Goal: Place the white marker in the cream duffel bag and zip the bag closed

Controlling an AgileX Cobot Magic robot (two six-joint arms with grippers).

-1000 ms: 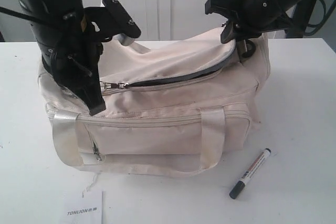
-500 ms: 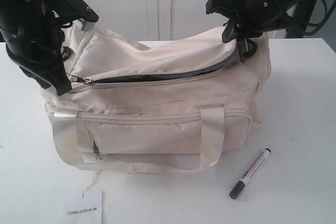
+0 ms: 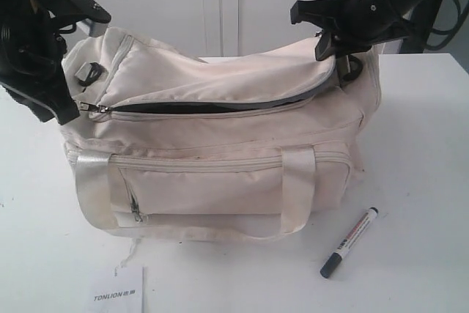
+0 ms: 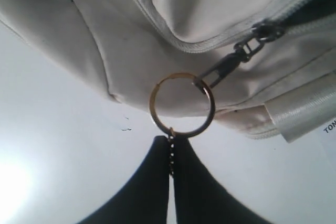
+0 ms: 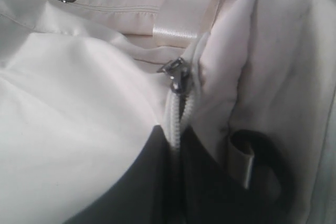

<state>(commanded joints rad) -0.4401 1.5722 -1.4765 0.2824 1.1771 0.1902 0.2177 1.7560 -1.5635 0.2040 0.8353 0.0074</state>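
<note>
Both ends of the cream duffel bag (image 3: 220, 174), mid-tabletop (image 3: 425, 144), are held: the left gripper (image 4: 171, 145) has its jaws pinching the gold keyring (image 4: 151, 106), the right gripper (image 5: 176, 140) has its jaws pressed together on fabric by the open zipper (image 3: 220, 113), and the white marker (image 3: 349, 242) lies outside, toward the front right corner.

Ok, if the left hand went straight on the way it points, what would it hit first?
The gold ring, right ahead of the left hand, which pinches the little chain hanging off it. Just past the ring comes the end of the bag, though how close is hard to judge.
</note>
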